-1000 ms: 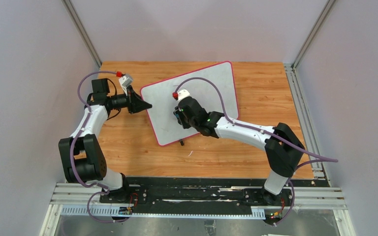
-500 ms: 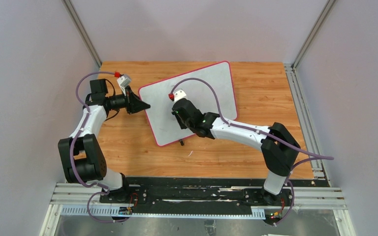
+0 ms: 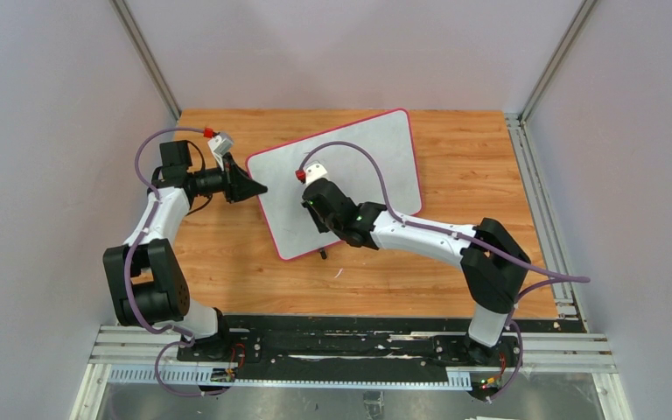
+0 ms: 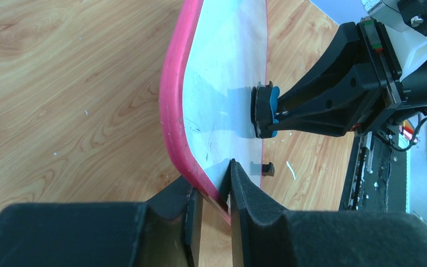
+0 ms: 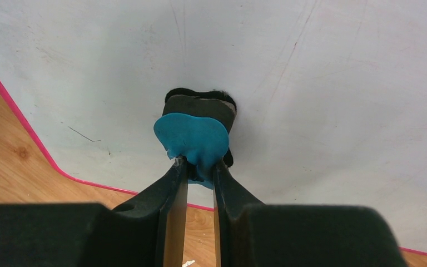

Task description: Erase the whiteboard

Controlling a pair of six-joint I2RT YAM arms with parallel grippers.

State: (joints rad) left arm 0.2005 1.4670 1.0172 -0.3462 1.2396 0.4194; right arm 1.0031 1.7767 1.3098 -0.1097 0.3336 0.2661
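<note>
Evidently the whiteboard [image 3: 276, 206] is held askew with its left end raised over the table [image 3: 455, 149], in the middle toward the far side. It is judged to be steadied against sliding by a pinch at its left rim [image 4: 169, 111]: the left jaws are clamped on that pink edge (one finger on either face of the board). A blue-backed eraser [image 5: 192, 139] is gripped tightly in the right jaws. Its dark felt face is pressed onto the grey-white surface in the near-left part of the board, so that wiping strokes can be resisted by the other grip. Only faint thin lines can be made out around the eraser; bold red writing is not seen.

The left arm [image 3: 162, 219] is folded at the elbow and brought in from the left, with its wrist aimed rightward at the rim. The right arm [image 3: 420, 236] is stretched from the near right across toward the left, with its wrist tipped down over the board.
</note>
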